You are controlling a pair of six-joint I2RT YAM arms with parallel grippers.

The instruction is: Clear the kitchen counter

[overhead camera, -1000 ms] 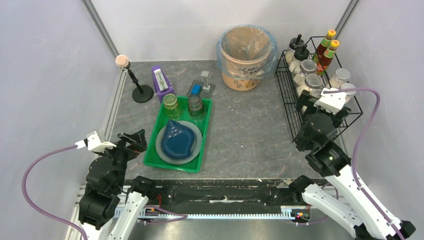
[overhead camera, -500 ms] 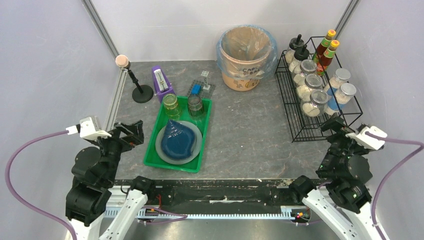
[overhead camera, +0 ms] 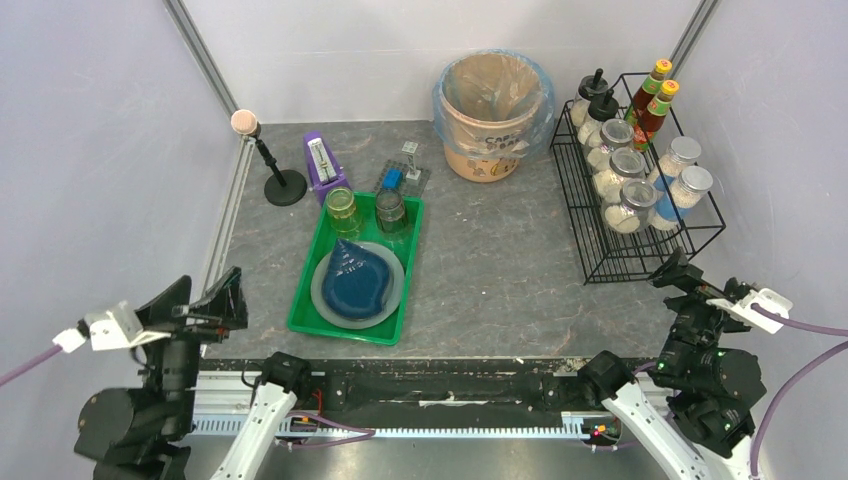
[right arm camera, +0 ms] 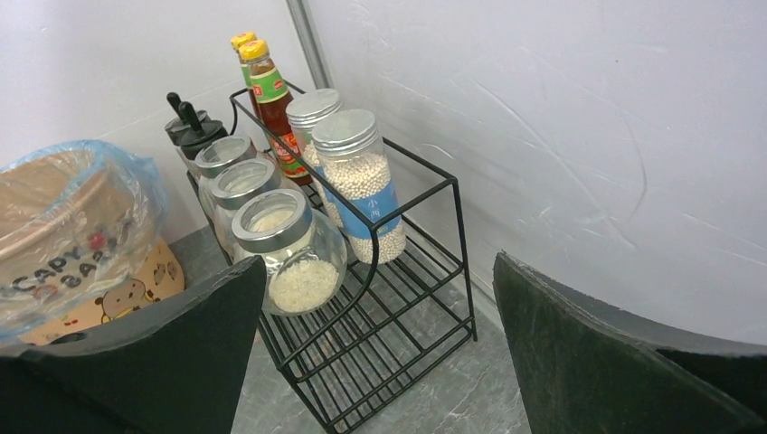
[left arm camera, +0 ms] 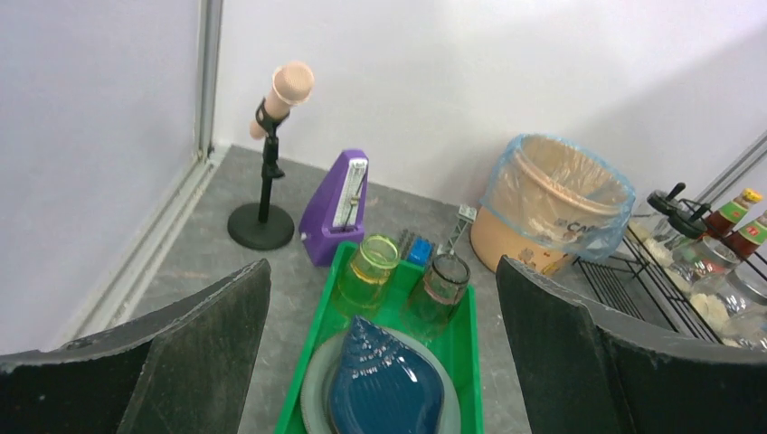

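While both arms fold back toward their bases, I read the run as winding down. A second ago the right pincer (overhead camera: 700, 283) hung over the rack (overhead camera: 610, 262) at 3 o'clock. Now it sits off the desk's (overhead camera: 500, 260) corner at 5 o'clock, fingers wide apart with nothing between them. The left pincer (overhead camera: 205, 297) has drawn away from the tray's (overhead camera: 412, 262) edge to 7 o'clock. It too is spread and holds nothing.

The desk lies flat ahead of both bases, and nothing on it has shifted over that second. At 9 o'clock the tray holds the blue dish (overhead camera: 355, 275) and two glasses (overhead camera: 341, 208). The jars (overhead camera: 625, 205) stand in the rack, and the bin (overhead camera: 492, 115) sits at 12.

I judge the clearing is about finished, or paused between picks. Only the metronome (overhead camera: 322, 165), the mic (overhead camera: 270, 165) and a small block stand (overhead camera: 400, 178) are still on bare stone near 11. I can't tell whether those count as clutter.
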